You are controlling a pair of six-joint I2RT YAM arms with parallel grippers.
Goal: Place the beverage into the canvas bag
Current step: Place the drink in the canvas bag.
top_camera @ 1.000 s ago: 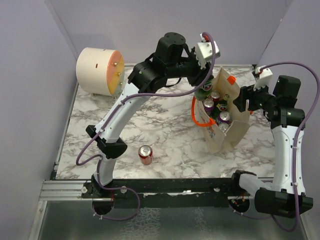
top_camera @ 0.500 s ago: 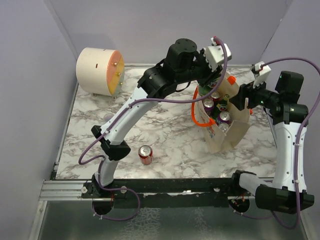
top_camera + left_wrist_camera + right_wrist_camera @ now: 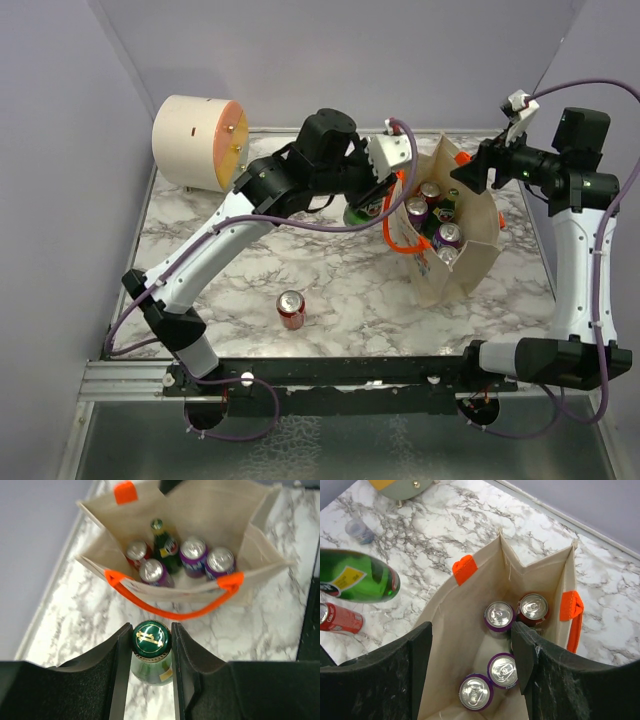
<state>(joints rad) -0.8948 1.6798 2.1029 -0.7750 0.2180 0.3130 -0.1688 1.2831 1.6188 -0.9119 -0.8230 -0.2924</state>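
A second ago the left arm reached over the canvas bag. It has since drawn back, and the left gripper hangs just outside the orange loop handle, pinching a green glass bottle by its neck. The right gripper has lifted, its fingers spread above the bag's rim. The soft beige bag stands open on the veined marble table, holding shiny-topped cans, with bare cloth along one inner wall. A red can stands well apart from it.
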